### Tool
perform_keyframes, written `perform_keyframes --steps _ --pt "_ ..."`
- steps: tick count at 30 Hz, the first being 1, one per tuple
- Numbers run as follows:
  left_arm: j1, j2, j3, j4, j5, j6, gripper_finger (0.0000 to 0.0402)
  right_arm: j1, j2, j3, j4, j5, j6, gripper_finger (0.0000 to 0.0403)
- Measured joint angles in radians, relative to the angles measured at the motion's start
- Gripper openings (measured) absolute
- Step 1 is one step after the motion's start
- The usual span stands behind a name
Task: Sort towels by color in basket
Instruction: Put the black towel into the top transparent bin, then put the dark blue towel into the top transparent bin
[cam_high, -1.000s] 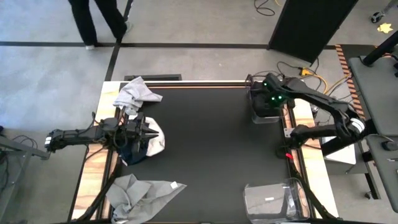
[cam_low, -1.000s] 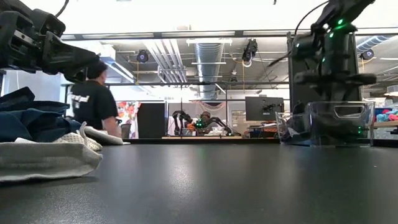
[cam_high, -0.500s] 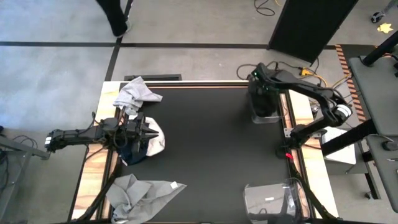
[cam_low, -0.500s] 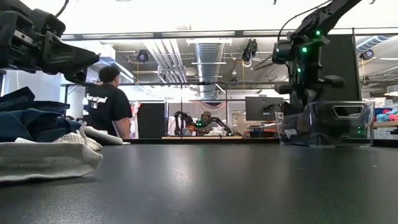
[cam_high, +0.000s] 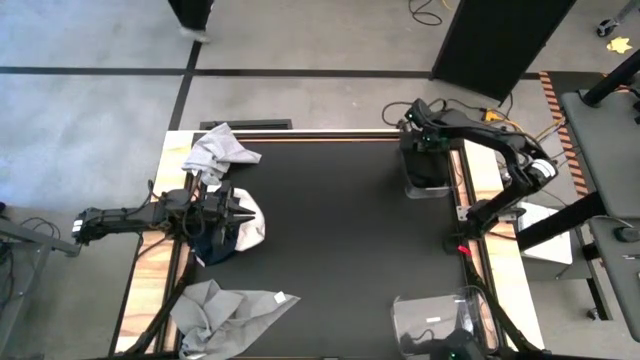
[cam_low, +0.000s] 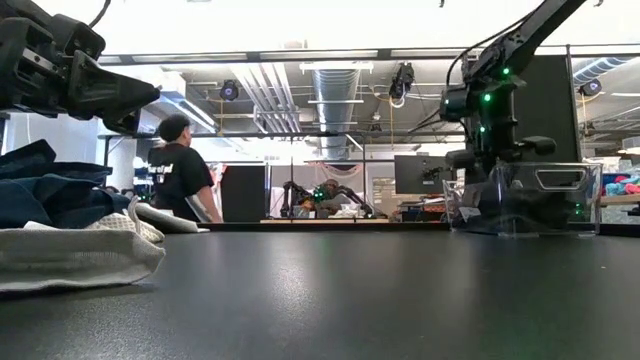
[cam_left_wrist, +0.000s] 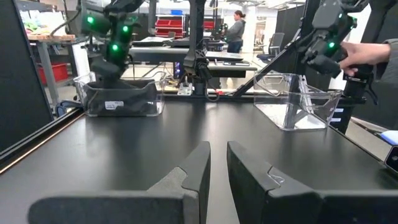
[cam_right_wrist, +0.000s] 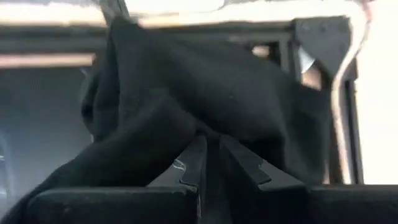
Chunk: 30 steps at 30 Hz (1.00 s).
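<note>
A clear basket (cam_high: 425, 188) at the table's far right holds black towels (cam_right_wrist: 236, 87). My right gripper (cam_right_wrist: 209, 144) reaches down into it at its far side (cam_high: 420, 140), fingers shut at a black towel. At the left edge my left gripper (cam_high: 243, 212) points level above a pile of a navy towel (cam_high: 212, 245) and a white towel (cam_high: 255, 225). Its fingers (cam_left_wrist: 217, 158) are shut with nothing between them. One grey towel (cam_high: 220, 150) lies at the far left corner. Another grey towel (cam_high: 230, 308) lies at the near left. My right gripper has its fingertips at a fold of the black towel (cam_right_wrist: 200, 127), where the cloth's creases run together. It comes slanting down from above. The rest of the towel lies heaped in the basket. The dark cloth hides whether a layer sits between the tips.
A second clear basket (cam_high: 440, 320) stands at the near right corner. The wide black tabletop (cam_high: 340, 240) between the towels and the baskets is bare. A person (cam_low: 185, 170) walks in the room beyond the table. A hand (cam_left_wrist: 373, 53) shows at another arm off the table's near right.
My right gripper has moved toward the table's far edge and a little left, over the far basket, and its wrist has tipped. The person in the room behind has walked on.
</note>
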Motion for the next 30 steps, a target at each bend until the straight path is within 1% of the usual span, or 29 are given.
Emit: perform_keyframes --steps 5,7,9,14,17,20,24,28,30 --pt "0.000 0.000 0.000 0.000 0.000 0.000 0.0039 0.020 -0.096 0.043 0.001 0.013 -0.015 0.0039" --pt "0.000 0.000 0.000 0.000 0.000 0.000 0.0039 0.053 -0.153 0.046 0.001 0.016 -0.032 0.0040" --pt "0.000 0.000 0.000 0.000 0.000 0.000 0.0039 0.110 -0.213 0.032 0.005 0.024 -0.056 0.0040" --pt "0.000 0.000 0.000 0.000 0.000 0.000 0.0039 0.323 -0.345 -0.060 0.029 0.092 -0.106 0.0038" --pt "0.000 0.000 0.000 0.000 0.000 0.000 0.0039 0.464 -0.408 -0.123 0.100 0.090 -0.108 0.0038" --pt "0.000 0.000 0.000 0.000 0.000 0.000 0.0039 0.600 -0.453 -0.176 0.208 0.086 -0.135 0.0038" --pt "0.000 0.000 0.000 0.000 0.000 0.000 0.0039 0.759 -0.474 -0.201 0.315 0.078 -0.204 0.0038" --pt "0.000 0.000 0.000 0.003 -0.003 0.004 0.0039 0.888 -0.474 -0.199 0.329 0.056 -0.235 0.0038" --pt "0.000 0.001 0.000 0.048 -0.033 0.029 0.0039 0.942 -0.474 -0.198 0.331 0.055 -0.235 0.0039"
